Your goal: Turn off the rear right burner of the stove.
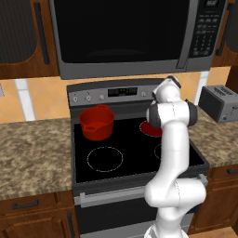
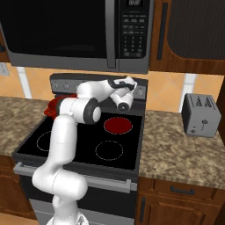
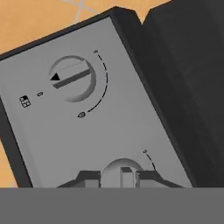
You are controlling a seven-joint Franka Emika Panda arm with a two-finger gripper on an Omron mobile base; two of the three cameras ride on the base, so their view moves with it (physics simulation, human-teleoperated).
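Note:
The stove point(image 1: 121, 139) is a black glass-top range with a grey control panel point(image 1: 93, 96). Its rear right burner point(image 1: 151, 128) point(image 2: 117, 125) glows solid red. My arm reaches over the cooktop to the panel's right end, where my gripper point(image 2: 133, 86) meets the knobs. In the hand view my gripper point(image 3: 119, 177) stands open, its fingertips point(image 3: 89, 177) flanking a round grey knob point(image 3: 122, 168) that fills the gap between them. A second knob point(image 3: 72, 78) sits higher on the panel, its black pointer aimed left.
A red pot point(image 1: 97, 122) point(image 2: 52, 107) sits on the rear left burner. A large black microwave point(image 1: 125, 32) point(image 2: 66, 30) hangs over the stove. A grey toaster point(image 1: 221, 103) point(image 2: 200, 115) stands on the granite counter to the right.

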